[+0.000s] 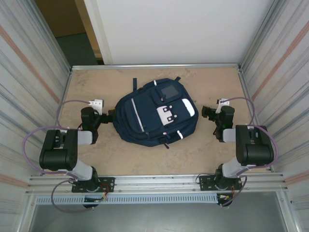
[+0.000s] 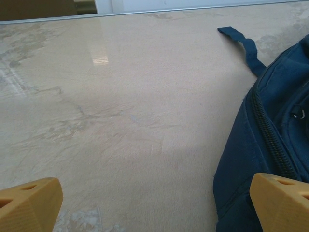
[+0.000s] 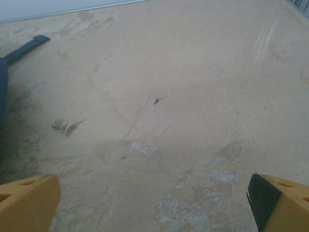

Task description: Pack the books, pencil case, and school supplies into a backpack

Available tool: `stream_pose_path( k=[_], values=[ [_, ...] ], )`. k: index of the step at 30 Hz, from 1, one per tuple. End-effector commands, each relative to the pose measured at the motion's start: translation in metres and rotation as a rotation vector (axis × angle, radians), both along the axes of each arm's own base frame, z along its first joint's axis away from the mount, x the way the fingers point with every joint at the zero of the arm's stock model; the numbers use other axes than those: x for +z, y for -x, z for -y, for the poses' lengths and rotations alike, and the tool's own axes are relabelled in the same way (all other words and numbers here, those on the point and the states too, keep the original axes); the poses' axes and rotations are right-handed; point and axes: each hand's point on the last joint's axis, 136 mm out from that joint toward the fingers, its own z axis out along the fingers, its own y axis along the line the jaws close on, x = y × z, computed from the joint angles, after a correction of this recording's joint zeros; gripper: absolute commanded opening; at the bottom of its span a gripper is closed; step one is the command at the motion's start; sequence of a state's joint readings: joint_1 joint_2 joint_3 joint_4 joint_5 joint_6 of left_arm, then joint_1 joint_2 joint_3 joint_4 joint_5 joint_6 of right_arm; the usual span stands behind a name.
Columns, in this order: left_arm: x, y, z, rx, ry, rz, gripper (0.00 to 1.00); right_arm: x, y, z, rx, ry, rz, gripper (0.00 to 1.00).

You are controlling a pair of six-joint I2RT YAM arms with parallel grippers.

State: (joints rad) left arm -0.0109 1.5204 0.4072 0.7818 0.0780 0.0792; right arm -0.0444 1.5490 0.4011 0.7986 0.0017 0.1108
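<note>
The top camera looks down from above and behind the arm bases (image 1: 91, 184) on the whole table (image 1: 96, 92). Each wrist camera sits low and near over the table, facing its far edge past its own yellow fingertips (image 2: 29, 203). All three views share the table and part of the backpack (image 1: 154, 113)

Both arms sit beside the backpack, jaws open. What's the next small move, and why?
Probably ease the left gripper rightward onto the backpack to hunt for the zip pull. Its jaws stand open, the zipper runs just past its right fingertip, and the bag looks zipped shut, lying front up on the table. The right gripper, also open, faces mostly bare table.
</note>
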Motion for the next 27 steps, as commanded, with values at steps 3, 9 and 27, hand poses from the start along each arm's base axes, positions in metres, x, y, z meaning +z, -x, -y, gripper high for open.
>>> stream_pose_path(
  k=[3, 9, 27],
  values=[
    [0.0062, -0.0023, -0.0001, 0.012, -0.020, 0.020, 0.99, 0.0064, -0.0032, -0.0003, 0.013, 0.020, 0.013, 0.99],
    [0.0064, -0.0031, -0.0011, 0.007, -0.004, 0.019, 0.99, 0.0061, -0.0031, -0.0003, 0.014, 0.021, 0.012, 0.99],
    [0.0064, -0.0033, -0.0019, 0.011, -0.008, 0.018, 0.99, 0.0062, -0.0037, -0.0028, 0.029, 0.017, 0.010, 0.99]
  ],
)
